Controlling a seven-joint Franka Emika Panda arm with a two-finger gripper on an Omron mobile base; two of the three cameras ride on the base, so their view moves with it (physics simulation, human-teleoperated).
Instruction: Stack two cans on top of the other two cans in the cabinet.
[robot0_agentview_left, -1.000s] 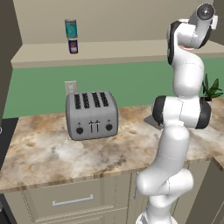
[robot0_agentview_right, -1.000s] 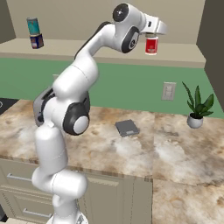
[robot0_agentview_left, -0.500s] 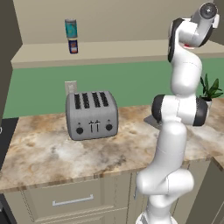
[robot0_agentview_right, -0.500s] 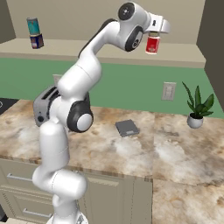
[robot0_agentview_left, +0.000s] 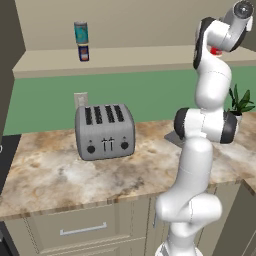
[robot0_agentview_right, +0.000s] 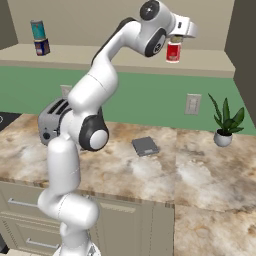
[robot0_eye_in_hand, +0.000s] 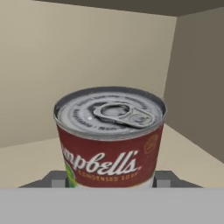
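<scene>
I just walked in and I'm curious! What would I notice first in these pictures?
The tall white robot arm, reaching up from in front of the counter to the beige cabinet shelf. Its fingers sit either side of a red soup can with a silvery pull-tab lid, at the shelf's right end. Far left, a teal-blue can stands stacked on a dark blue can.

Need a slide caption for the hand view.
Wrist close-up: pull-tab soup can between the fingers, inside the beige cabinet.

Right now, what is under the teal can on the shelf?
The teal can stands on the short dark blue can, which rests on the shelf. Whether their rims sit flush is too small to tell.
</scene>
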